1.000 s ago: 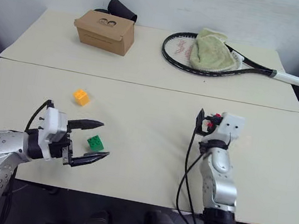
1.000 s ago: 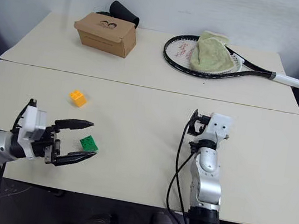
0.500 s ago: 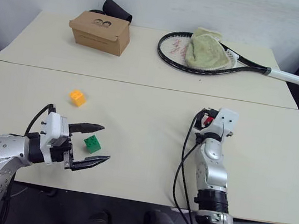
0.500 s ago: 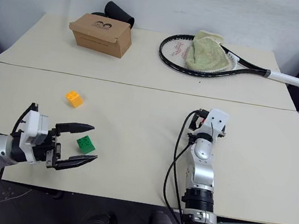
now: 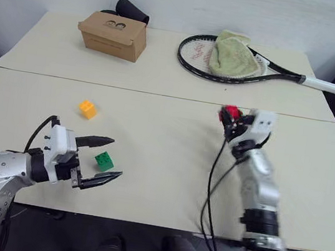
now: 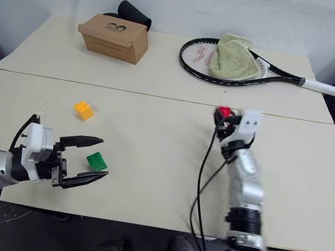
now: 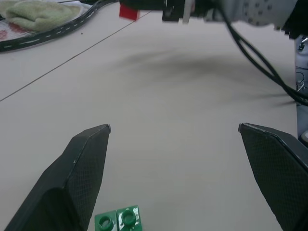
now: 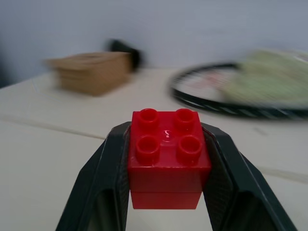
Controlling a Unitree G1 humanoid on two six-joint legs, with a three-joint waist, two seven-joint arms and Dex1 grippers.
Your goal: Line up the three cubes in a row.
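Observation:
The red cube (image 8: 167, 159) sits clamped between the two fingers of my right gripper (image 5: 228, 117), which is shut on it and holds it lifted above the table at the right. The green cube (image 5: 104, 161) lies on the near table (image 5: 165, 138) between the spread fingers of my left gripper (image 5: 110, 157), which is open and touches nothing. In the left wrist view the green cube (image 7: 118, 219) shows low between those fingers. The yellow-orange cube (image 5: 87, 109) rests on the table behind and left of the green one.
On the far table stand a brown cardboard box (image 5: 113, 34) with a black object (image 5: 132, 10) behind it, and a tennis racket (image 5: 252, 65) with a green towel (image 5: 233, 54) on it. A seam (image 5: 159, 94) divides the two tables.
My right gripper has shut on the red cube and lifted it off the table, moving back and up. The left gripper has stayed around the green cube.

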